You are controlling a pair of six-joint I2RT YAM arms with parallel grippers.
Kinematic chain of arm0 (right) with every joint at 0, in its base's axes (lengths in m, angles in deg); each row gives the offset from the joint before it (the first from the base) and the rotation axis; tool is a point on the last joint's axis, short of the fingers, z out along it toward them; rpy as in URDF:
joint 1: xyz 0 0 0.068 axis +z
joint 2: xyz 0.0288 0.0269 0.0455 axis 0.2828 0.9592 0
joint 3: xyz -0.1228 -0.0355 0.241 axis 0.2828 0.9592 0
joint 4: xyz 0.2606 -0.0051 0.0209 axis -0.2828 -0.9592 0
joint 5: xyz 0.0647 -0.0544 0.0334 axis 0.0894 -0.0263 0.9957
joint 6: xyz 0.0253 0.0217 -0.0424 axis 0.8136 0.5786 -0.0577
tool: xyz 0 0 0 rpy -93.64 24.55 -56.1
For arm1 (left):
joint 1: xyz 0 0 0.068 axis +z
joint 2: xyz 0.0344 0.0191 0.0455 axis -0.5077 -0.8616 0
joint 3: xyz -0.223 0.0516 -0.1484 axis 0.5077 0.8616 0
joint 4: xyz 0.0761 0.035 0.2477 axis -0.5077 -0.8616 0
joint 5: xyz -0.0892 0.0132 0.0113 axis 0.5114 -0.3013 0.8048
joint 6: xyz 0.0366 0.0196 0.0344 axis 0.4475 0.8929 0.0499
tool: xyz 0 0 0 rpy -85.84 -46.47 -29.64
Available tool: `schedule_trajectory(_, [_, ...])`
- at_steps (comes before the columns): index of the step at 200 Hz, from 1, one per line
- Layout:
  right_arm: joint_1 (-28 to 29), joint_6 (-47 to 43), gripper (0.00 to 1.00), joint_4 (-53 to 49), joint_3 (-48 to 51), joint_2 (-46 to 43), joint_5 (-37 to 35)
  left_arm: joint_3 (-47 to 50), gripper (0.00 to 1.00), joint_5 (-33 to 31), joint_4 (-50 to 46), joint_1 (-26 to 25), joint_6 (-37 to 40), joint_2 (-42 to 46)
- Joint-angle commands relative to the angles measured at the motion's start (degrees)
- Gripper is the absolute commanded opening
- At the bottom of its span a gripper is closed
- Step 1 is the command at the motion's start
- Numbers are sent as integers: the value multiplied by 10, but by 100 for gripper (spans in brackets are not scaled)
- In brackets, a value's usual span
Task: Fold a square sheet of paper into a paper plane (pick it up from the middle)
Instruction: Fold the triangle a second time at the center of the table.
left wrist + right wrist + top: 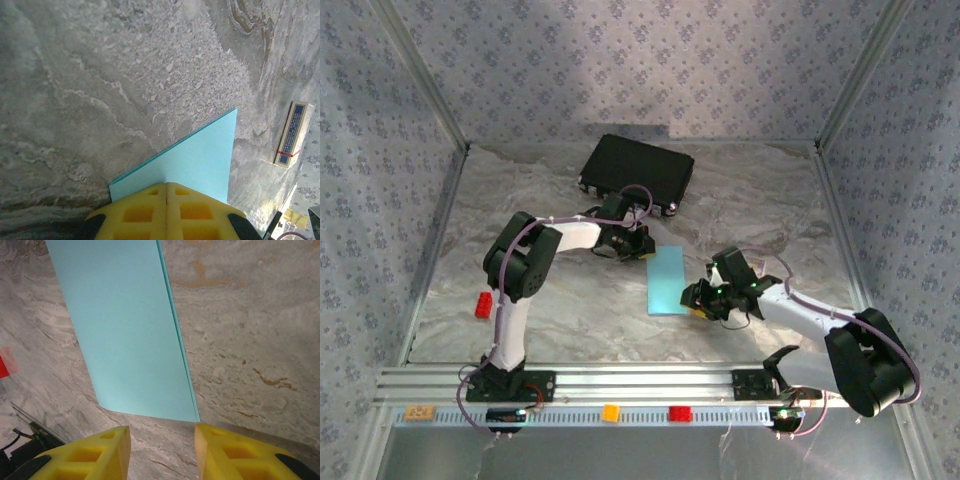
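Observation:
The light blue sheet of paper [666, 280] lies flat on the marble table, folded in half into a narrow rectangle; a paper plane is out of view. My left gripper [638, 248] is at the sheet's far left corner. In the left wrist view its yellow fingers [150, 212] are shut together, with the paper [200, 160] running under their tips. Whether any paper is pinched between them is unclear. My right gripper [698, 300] is open just off the sheet's near end. Bare table shows between its fingertips [115, 450], and the paper [125, 330] lies ahead of them.
A black rectangular case [638, 172] lies at the back, behind the left arm. A red brick [482, 305] sits at the left. Small orange [610, 412] and red [679, 413] blocks rest on the front rail. A small white box [292, 134] lies near the paper.

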Motion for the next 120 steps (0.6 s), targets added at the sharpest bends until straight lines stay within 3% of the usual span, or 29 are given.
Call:
schedule_trajectory(1, [6,26,39,20,12,17,9,4,0,6,-15,2,-3,-9])
schedule_trajectory(120, [13,39,34,86,1,66,19,8,0,10,-14,1,-5,-14])
